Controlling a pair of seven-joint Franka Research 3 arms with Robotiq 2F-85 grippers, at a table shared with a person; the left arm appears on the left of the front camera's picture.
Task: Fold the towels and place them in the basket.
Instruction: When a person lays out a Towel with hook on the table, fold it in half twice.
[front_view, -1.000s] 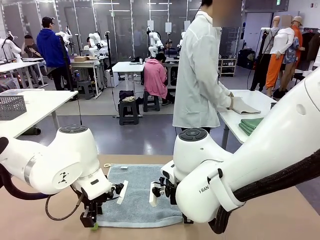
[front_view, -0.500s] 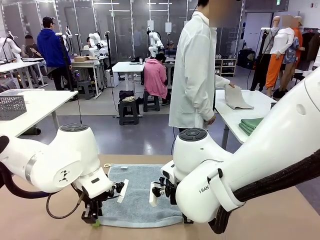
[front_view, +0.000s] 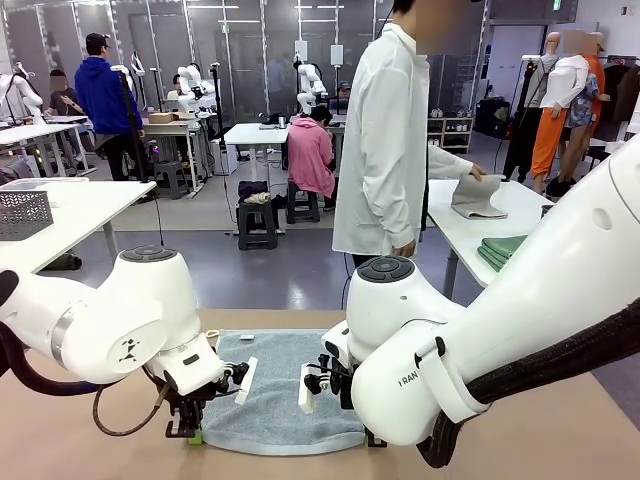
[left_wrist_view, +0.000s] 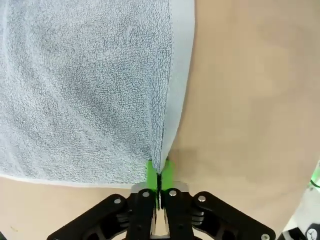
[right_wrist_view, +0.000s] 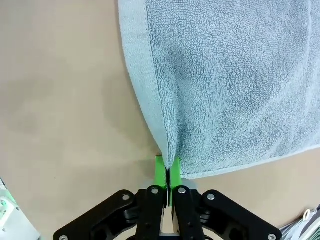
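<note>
Grippers first, since they're closest. The left gripper (left_wrist_view: 159, 170) is clamped tight on one near corner of the towel (left_wrist_view: 85, 90), green pads squeezed together with the hem pinched between them. The right gripper (right_wrist_view: 167, 167) is doing exactly the same on the other near corner. At each pinch the terry bunches into a little ridge, and the rest lies flat on the tan table (left_wrist_view: 250, 100).

Why hold it like that? My guess is it's set up for the first fold: grab both corners of the near edge, lift, and carry them over to the far edge. With two matching grips the edge should stay straight instead of sagging on one side.

Count so far: two grippers, two pinched corners, one towel on this table.

Further back, a person in a white coat (front_view: 385, 140) stands side-on at the far edge. One hand (front_view: 478, 178) is on a folded pale grey cloth (front_view: 480, 205) on a white side table to the right. It looks like another towel, but I can't say for sure, nor whether the hand grips it or just rests there. The other hand (front_view: 405, 248) hangs loose. One pile of green cloths (front_view: 502, 250) sits near that. I can't count the layers.

One grey mesh basket (front_view: 22, 213) sits on a white table off to the left, well apart from the towel.
</note>
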